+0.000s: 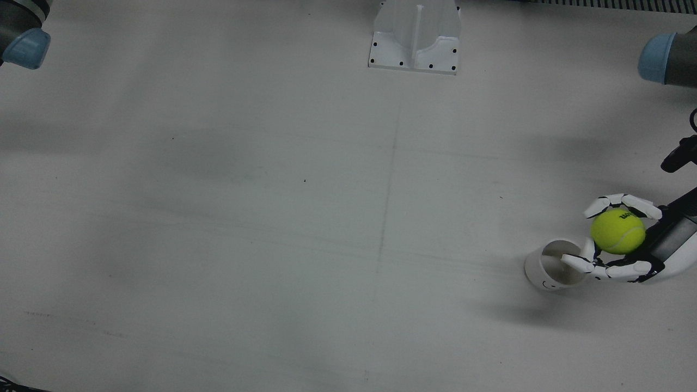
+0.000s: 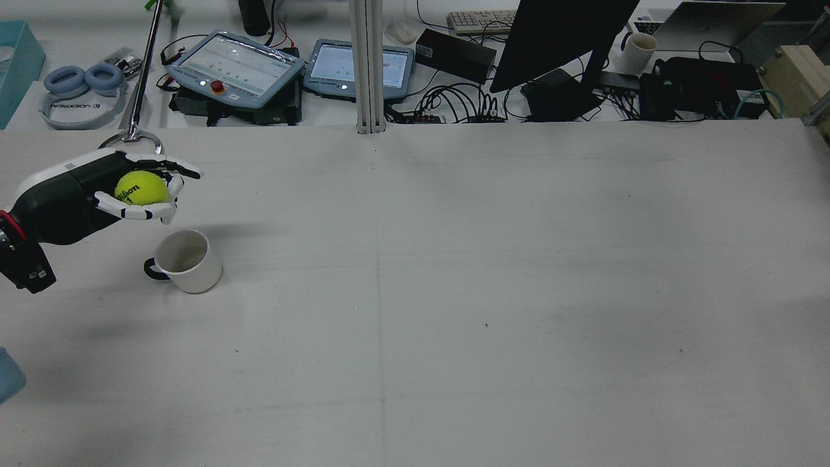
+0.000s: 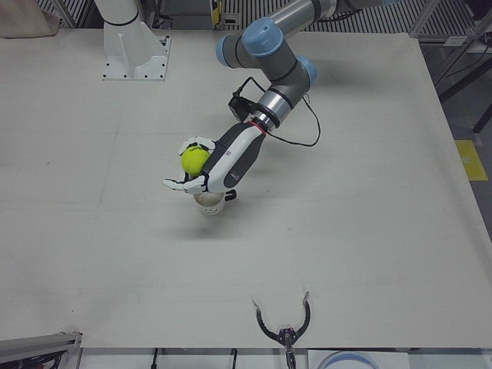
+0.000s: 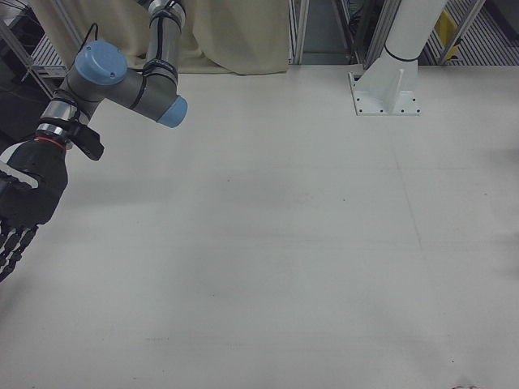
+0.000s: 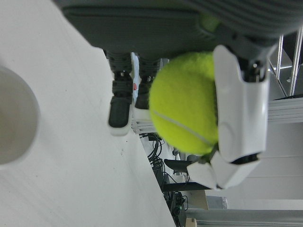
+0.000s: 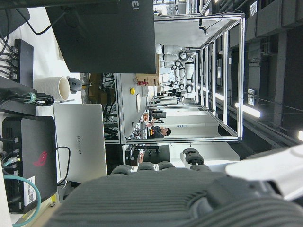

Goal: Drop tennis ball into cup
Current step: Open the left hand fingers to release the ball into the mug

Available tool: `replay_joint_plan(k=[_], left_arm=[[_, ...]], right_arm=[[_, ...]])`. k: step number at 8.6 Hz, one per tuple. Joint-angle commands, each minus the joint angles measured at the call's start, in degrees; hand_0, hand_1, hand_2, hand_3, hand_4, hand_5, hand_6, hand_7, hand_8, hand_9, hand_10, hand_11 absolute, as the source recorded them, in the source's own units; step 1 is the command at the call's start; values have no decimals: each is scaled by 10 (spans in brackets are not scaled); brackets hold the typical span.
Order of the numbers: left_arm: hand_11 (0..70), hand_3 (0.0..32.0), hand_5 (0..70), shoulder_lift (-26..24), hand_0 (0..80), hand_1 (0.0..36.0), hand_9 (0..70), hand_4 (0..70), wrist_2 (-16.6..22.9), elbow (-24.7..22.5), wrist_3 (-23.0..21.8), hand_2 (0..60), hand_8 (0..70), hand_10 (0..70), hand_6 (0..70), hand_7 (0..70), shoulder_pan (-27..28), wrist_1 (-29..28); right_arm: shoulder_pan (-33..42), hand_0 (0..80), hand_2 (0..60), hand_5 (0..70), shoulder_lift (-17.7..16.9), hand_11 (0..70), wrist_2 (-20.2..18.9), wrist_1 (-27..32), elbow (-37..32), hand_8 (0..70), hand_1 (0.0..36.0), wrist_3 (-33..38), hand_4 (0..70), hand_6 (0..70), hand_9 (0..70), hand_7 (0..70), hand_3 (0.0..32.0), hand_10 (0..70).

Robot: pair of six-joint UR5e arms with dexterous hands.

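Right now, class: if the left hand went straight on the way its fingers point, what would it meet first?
Probably nothing: the left hand, holding the ball, points across the table above the cup. Height is hard to judge.

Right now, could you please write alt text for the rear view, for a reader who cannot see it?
The robot's left hand holds a yellow-green tennis ball above the white table, up and slightly left of an upright white cup with a dark handle. Beyond the table's far edge are tablets, cables and a monitor; the right hand is not visible here.
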Motion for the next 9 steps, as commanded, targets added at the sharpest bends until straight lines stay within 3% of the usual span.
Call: replay_joint_plan(k=[1, 2, 3, 4, 5, 7, 9], left_arm=[[550, 0, 192, 3, 594, 269, 683, 386, -13, 25, 2, 368, 468, 382, 555, 700, 21, -25], [548, 0, 214, 4, 594, 260, 681, 388, -13, 26, 1, 380, 488, 380, 681, 700, 21, -26], [474, 0, 173, 3, 556, 233, 626, 367, -13, 25, 2, 328, 440, 324, 632, 700, 21, -27], [150, 0, 137, 3, 653, 256, 227, 236, -12, 25, 3, 30, 160, 87, 417, 519, 22, -32], [27, 0, 41, 3, 609, 268, 35, 104, -12, 25, 3, 0, 0, 2, 12, 249, 22, -35], [0, 0, 37, 3, 575, 268, 23, 21, -13, 26, 3, 17, 0, 0, 9, 186, 22, -35], [0, 0, 46, 4, 577, 275, 19, 4, -13, 26, 3, 42, 0, 0, 18, 168, 22, -35]], right_arm=[[0, 0, 0, 0, 0, 0, 0, 0, 0, 0, 0, 0, 0, 0, 0, 0, 0, 0], [0, 0, 0, 0, 0, 0, 0, 1, 0, 0, 0, 0, 0, 0, 0, 0, 0, 0], [0, 0, 0, 0, 0, 0, 0, 0, 0, 0, 0, 0, 0, 0, 0, 0, 0, 0], [0, 0, 0, 0, 0, 0, 0, 0, 0, 0, 0, 0, 0, 0, 0, 0, 0, 0], [0, 0, 0, 0, 0, 0, 0, 0, 0, 0, 0, 0, 0, 0, 0, 0, 0, 0], [0, 0, 0, 0, 0, 0, 0, 0, 0, 0, 0, 0, 0, 0, 0, 0, 0, 0], [0, 0, 0, 0, 0, 0, 0, 0, 0, 0, 0, 0, 0, 0, 0, 0, 0, 0]])
